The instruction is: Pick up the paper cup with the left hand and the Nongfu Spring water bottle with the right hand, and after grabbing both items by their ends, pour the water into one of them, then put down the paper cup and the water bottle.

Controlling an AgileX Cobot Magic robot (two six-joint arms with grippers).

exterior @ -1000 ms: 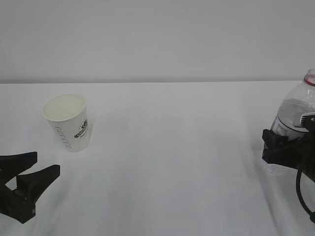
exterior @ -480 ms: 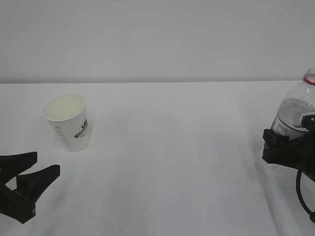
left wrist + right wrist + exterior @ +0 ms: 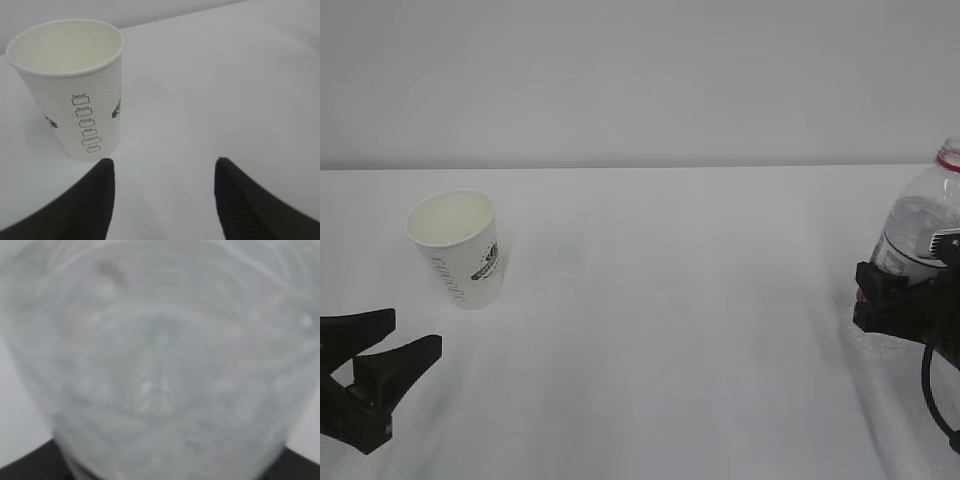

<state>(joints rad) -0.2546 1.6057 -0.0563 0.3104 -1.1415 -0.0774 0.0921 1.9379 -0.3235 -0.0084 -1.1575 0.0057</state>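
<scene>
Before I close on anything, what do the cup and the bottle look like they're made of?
The paper cup looks like matte white paperboard: rolled rim, faintly dimpled wall, printed checkbox labels and a green logo, cream inside. The Nongfu Spring water bottle looks like thin clear plastic, glossy and see-through, with moulded ribs filling the right wrist view and a red ring at the neck. Its stiffness can't be judged from here.

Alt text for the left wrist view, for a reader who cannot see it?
An empty white paper cup with green logo stands upright on a white table, ahead and left of the left pincer, whose two black fingers are spread and touch nothing.
</scene>
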